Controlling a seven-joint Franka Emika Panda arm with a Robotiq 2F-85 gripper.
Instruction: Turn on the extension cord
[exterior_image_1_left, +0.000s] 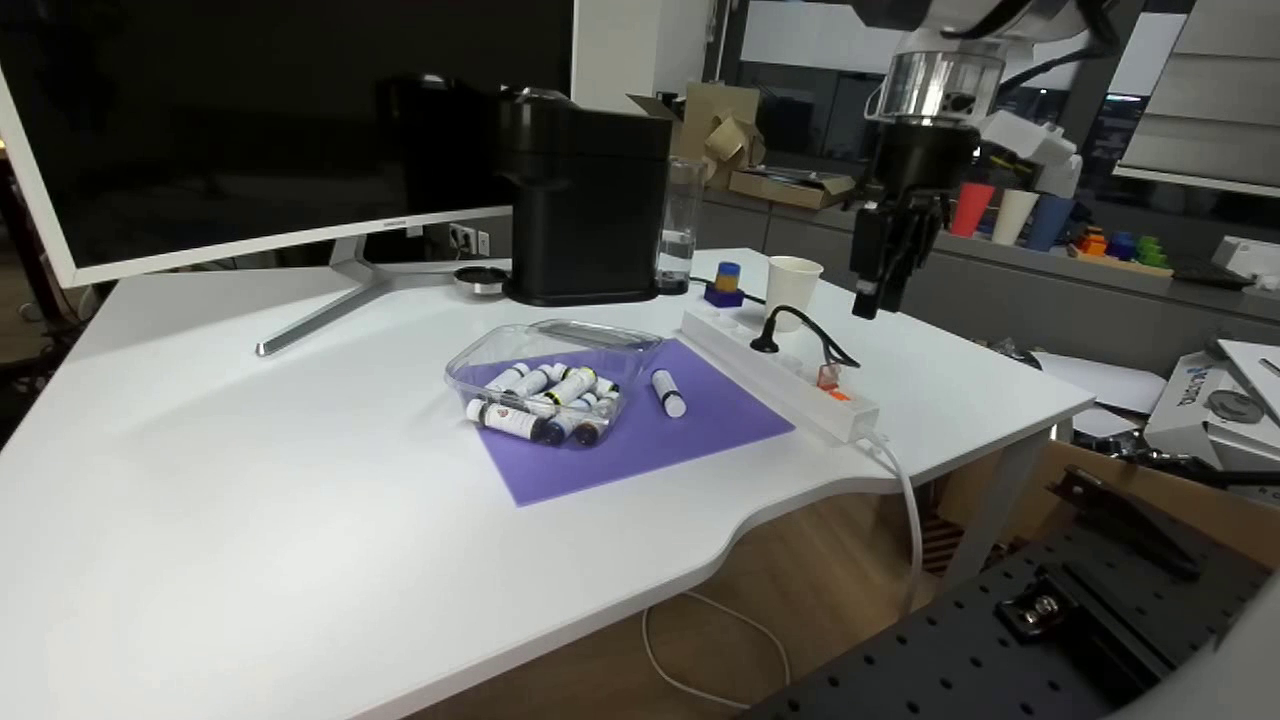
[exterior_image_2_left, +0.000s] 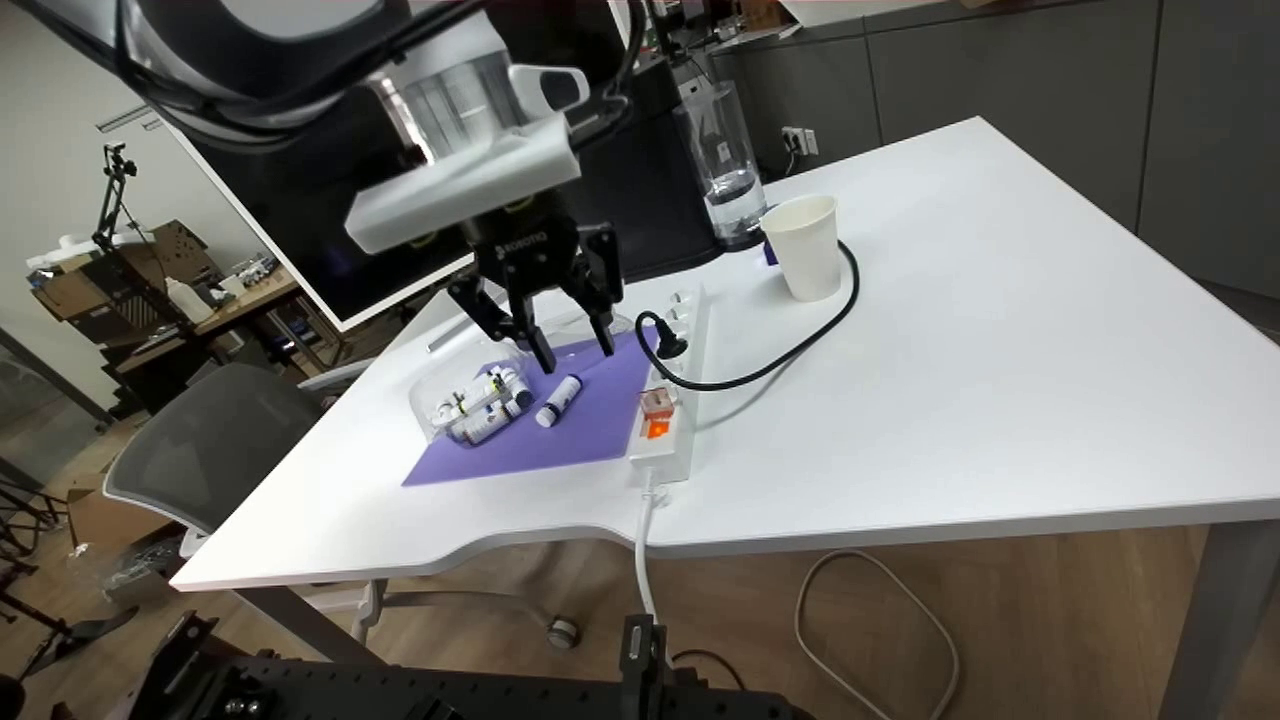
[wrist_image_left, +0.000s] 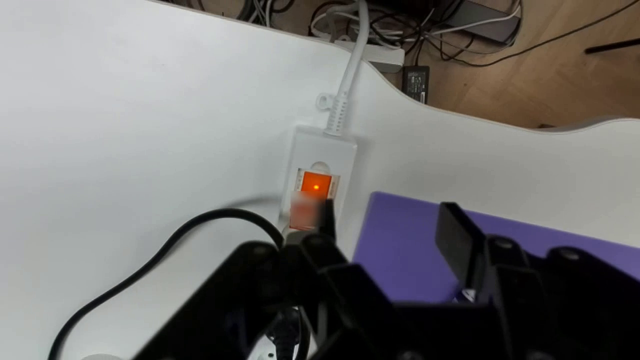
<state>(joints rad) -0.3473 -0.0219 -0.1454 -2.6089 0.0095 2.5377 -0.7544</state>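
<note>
1. I found the extension cord (exterior_image_1_left: 770, 378) on the table (exterior_image_1_left: 330, 560), just beside the purple sheet (exterior_image_2_left: 590, 430); its orange switch (wrist_image_left: 316, 181) glowed, suggesting power was already on.
2. My gripper (exterior_image_2_left: 574, 355) hung above, jaws spread, nothing held.
3. Any press, I judged, required joined tips, straight down.
4. A translucent reddish piece (exterior_image_2_left: 657, 403) stood just beside the switch; the black cable (wrist_image_left: 232, 213) arched near, risking a snag.

Smooth plastic extension cord (exterior_image_1_left: 775, 374), glossy plastic tub (exterior_image_1_left: 522, 345), paper cup (exterior_image_2_left: 807, 250).

Arm (exterior_image_2_left: 185, 35) looming overhead, wrist (exterior_image_2_left: 465, 105) pointing down, end effector (exterior_image_2_left: 575, 351) hovering in mid-air, and look, both fingers (exterior_image_2_left: 541, 350) standing well apart!
</note>
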